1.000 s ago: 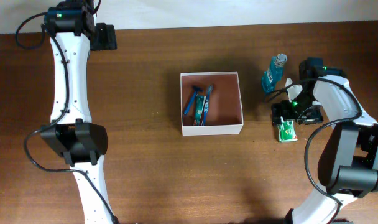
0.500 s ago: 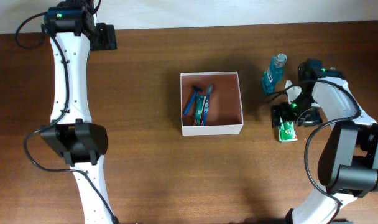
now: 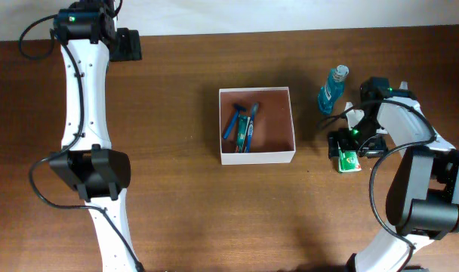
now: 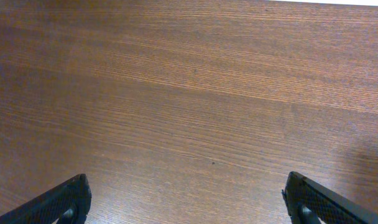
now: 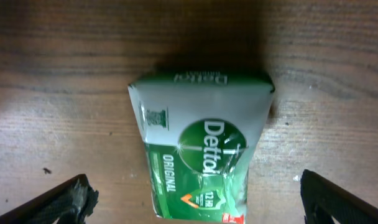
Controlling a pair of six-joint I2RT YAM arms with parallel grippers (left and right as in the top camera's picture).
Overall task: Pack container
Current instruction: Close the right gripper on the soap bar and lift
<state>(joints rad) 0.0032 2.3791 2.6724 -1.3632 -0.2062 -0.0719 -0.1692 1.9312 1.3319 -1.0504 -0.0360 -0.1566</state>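
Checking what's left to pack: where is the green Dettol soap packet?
Overhead, the soap packet lies on the table right of the container, near the blue bottle, beneath the open right gripper; the right wrist view shows it between the fingertips.

Robot lab bench, prob. a manipulation test rig, not a lived-in room. Evidence: two white-and-black robot arms, the left arm [image 3: 82, 98] well left of the container [image 3: 258, 157] and the right arm [image 3: 411, 132] to its right, both w/ exposed black cables [image 3: 371, 189] and lit green status LEDs [image 3: 72, 14]. A plain dark wood-grain counter [image 3: 177, 211] carries a few loose items: toiletries [image 3: 243, 125] inside the container, plus a blue bottle [image 3: 331, 89] and a green Dettol soap pack [image 3: 349, 159] just right of it. A plain white strip [image 3: 290, 15] runs beyond the container, along the counter's far edge.
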